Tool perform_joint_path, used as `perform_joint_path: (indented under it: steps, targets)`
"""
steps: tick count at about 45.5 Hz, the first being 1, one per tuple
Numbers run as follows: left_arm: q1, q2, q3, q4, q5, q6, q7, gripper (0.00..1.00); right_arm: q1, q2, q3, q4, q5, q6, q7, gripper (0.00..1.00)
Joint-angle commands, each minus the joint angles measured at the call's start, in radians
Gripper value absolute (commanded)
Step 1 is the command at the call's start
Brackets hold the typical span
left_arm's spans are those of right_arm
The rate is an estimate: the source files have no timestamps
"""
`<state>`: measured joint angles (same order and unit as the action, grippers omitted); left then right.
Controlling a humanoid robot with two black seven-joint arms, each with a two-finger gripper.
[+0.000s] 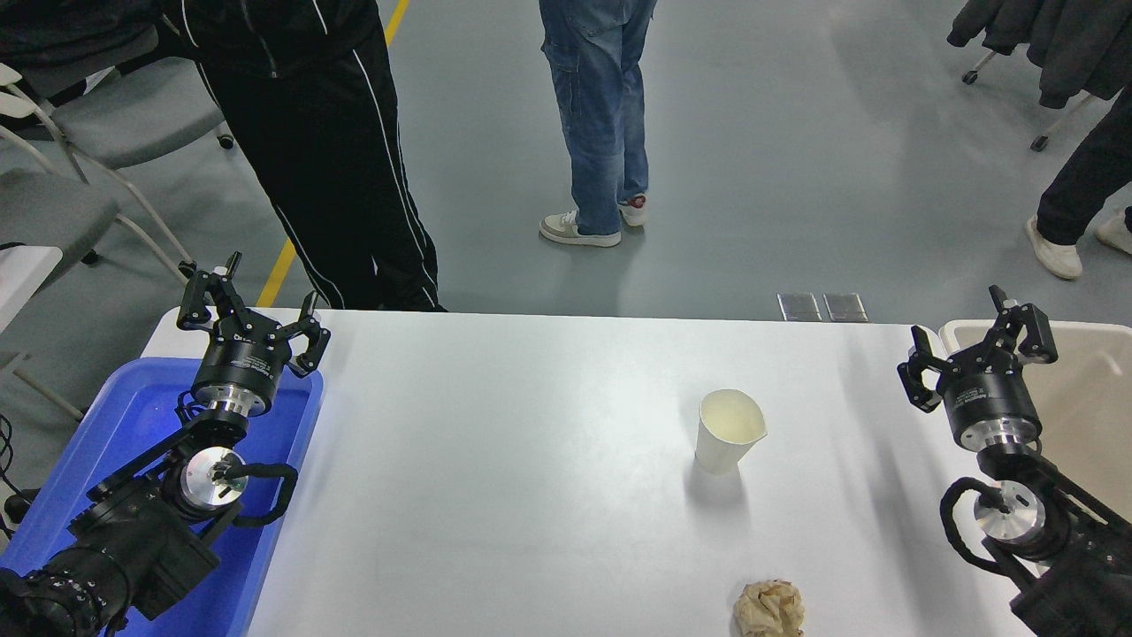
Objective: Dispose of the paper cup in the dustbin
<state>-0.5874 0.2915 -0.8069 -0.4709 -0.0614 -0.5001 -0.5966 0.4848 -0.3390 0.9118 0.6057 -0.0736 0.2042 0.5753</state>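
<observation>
The white paper cup point(728, 432) stands upright on the white table point(495, 460), right of centre, its squashed rim and cream inside facing up. The beige dustbin point(1092, 402) sits at the table's right edge, partly hidden behind the right arm. My right gripper point(977, 341) is open and empty, held above the table's right edge next to the bin, well right of the cup. My left gripper point(250, 305) is open and empty, parked at the left over the blue tray.
A blue plastic tray point(133, 433) lies under the left arm. A crumpled tan paper ball point(768, 609) lies near the front edge, below the cup. People stand beyond the far side; one in black trousers point(340, 177) is close to the far left corner.
</observation>
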Motion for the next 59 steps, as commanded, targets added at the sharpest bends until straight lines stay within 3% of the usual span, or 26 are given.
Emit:
perform_joint_path:
  steps: [1,40,59]
  targets:
    - [0.0,0.001,0.0,0.0,0.0,0.0,0.001,1.0,0.001,0.0,-0.001,0.0,0.0,0.001,0.0,0.99]
    - [0.0,0.001,0.0,0.0,0.0,0.0,0.0,1.0,0.011,-0.028,-0.007,0.051,-0.008,0.0,-0.008,0.99]
    - [0.0,0.001,0.0,0.0,0.0,0.0,0.0,1.0,0.038,-0.288,-0.255,0.411,-0.029,-0.016,-0.067,0.99]
